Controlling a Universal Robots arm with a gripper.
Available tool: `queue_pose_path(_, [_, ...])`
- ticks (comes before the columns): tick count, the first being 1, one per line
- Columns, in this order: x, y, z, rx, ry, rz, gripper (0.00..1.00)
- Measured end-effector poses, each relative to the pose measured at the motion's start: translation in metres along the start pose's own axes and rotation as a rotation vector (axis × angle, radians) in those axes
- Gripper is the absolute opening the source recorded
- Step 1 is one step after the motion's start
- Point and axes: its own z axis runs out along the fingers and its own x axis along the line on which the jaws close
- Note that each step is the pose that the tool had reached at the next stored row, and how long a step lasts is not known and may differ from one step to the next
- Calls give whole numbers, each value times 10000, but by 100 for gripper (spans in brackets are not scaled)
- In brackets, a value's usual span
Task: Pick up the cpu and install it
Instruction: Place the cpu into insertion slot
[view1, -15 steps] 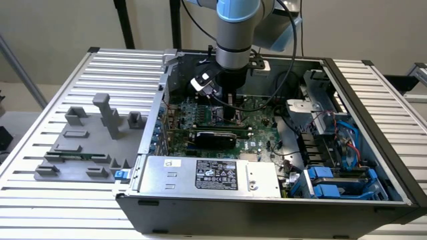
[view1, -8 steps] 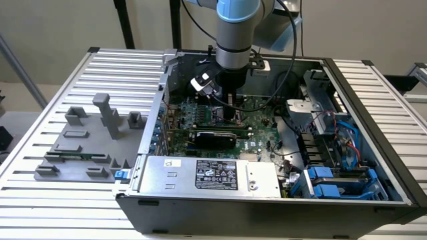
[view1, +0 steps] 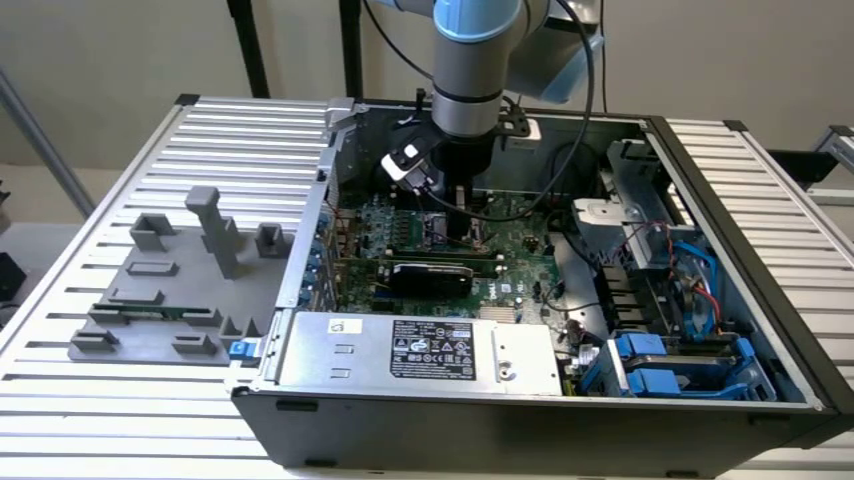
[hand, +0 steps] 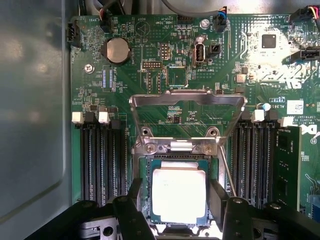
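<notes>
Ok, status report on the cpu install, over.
Hand open, straddling the square silvery-topped cpu. Cpu lying flat in the motherboard socket. Metal retention frame swung open, nothing blocking.

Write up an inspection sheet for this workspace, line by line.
Surface: slatted metal table, open computer case on it.
Job's things: cpu lies flat in the motherboard socket, load plate raised.
Clutter: grey fixture blocks on the exterior view's left.
Gripper: gripper open, straddling the cpu, gaps either side.
Cables: black cable hangs off the arm; blue and red wires inside the case.
Surroundings: dark stand poles, pale wall.
</notes>
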Motion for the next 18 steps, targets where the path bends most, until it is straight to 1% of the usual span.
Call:
queue_pose_path(3, [0, 0, -6, 3, -1, 0, 62])
queue_pose_path(5, [0, 0, -8, 4, -24, -1, 62])
queue_pose_path(9, [0, 0, -8, 2, -171, -5, 62])
queue_pose_path(10, [0, 1, -8, 0, -188, -6, 62])
queue_pose_path(13, [0, 0, -10, 1, -198, -5, 62])
queue_pose_path(18, [1, 1, -20, 0, -195, -5, 62])
